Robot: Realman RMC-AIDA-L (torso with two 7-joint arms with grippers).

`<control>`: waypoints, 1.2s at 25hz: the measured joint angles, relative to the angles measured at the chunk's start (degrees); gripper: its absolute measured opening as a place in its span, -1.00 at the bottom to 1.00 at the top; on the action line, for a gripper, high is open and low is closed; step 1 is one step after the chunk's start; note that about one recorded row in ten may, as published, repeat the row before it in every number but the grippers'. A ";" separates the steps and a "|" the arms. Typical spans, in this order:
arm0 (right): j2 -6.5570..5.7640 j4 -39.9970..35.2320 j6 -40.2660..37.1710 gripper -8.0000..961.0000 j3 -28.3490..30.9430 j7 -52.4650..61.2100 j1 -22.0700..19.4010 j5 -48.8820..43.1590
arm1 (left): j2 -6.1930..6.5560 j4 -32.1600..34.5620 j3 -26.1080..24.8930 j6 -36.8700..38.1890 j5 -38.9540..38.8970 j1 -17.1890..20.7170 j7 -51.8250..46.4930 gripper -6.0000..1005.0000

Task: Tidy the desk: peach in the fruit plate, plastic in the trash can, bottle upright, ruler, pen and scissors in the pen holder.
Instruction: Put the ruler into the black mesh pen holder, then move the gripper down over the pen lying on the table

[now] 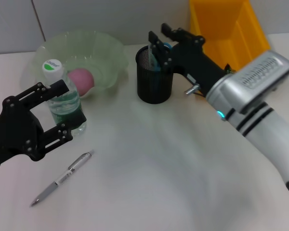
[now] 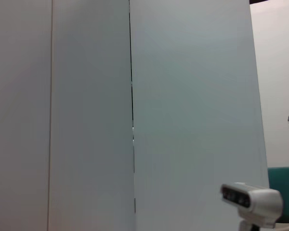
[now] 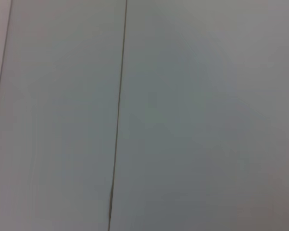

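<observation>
The bottle (image 1: 63, 98) stands upright on the desk (image 1: 149, 163), and my left gripper (image 1: 62, 109) is part open at its body from the left. The peach (image 1: 82, 80) lies in the fruit plate (image 1: 106, 48) just behind it. My right gripper (image 1: 162, 42) hovers over the rim of the pen holder (image 1: 154, 82), letting go of the light blue scissors (image 1: 166, 46), whose blade end dips into the cup. The pen (image 1: 62, 178) lies slanted on the desk at the front left. Ruler and plastic are out of view. The right wrist view shows only wall panels.
The yellow trash can (image 1: 226, 26) stands at the back right, right behind my right arm. The fruit plate, bottle and pen holder crowd the back of the desk. A white device (image 2: 250, 199) shows low in the left wrist view.
</observation>
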 joint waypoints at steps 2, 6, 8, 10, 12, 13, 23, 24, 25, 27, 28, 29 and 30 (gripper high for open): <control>-0.04 0.02 -1.67 -0.46 0.00 0.00 -0.57 0.00 | 0.00 -0.21 -0.01 -0.11 0.00 0.10 0.00 0.33; -0.28 0.42 -9.59 -0.29 0.16 0.84 -3.77 0.28 | 0.00 -0.36 -0.06 -0.11 0.00 0.13 0.00 0.33; -0.34 0.38 -14.69 -0.21 0.14 1.86 -5.86 0.34 | 0.00 -0.42 0.06 -0.04 0.18 0.19 0.00 0.33; -0.51 0.10 -23.05 -0.13 -0.53 4.51 -9.76 -0.35 | 0.01 -0.02 0.05 0.23 1.91 0.22 -0.53 0.33; -0.99 -1.09 -27.39 -0.05 -0.65 8.51 -12.33 -2.99 | 0.00 1.12 -0.09 0.15 4.14 0.28 -1.59 0.33; -0.99 -1.09 -27.39 0.05 -0.65 8.51 -12.33 -2.99 | 0.01 2.17 -0.12 -0.22 5.65 0.42 -2.66 0.33; -1.00 -29.66 -40.99 0.68 -2.75 41.43 -15.40 -18.73 | -3.78 31.40 0.18 -16.90 28.79 7.36 -28.91 0.33; -0.89 -32.44 -41.93 0.68 -3.80 43.09 -15.69 -19.02 | -4.16 34.28 0.62 -18.34 31.83 7.75 -32.47 0.33; -0.85 -37.78 -43.71 0.68 -6.14 46.11 -16.74 -19.14 | -4.24 41.85 3.94 -22.14 41.24 7.71 -45.63 0.33; -0.84 -40.60 -44.59 0.68 -7.17 47.74 -17.32 -19.15 | -4.16 45.05 5.57 -23.42 46.23 7.12 -53.76 0.33; -0.84 -42.83 -45.10 0.68 -7.97 48.88 -17.73 -19.15 | -4.16 45.05 5.57 -23.42 46.23 7.12 -53.76 0.33; -0.80 -44.74 -45.38 0.68 -8.72 49.93 -18.07 -19.15 | -4.16 45.05 5.57 -23.42 46.23 7.12 -53.76 0.33; -0.77 -47.75 -45.73 0.68 -10.01 51.40 -18.87 -19.10 | -4.14 50.93 8.53 -23.41 57.43 5.72 -66.38 0.33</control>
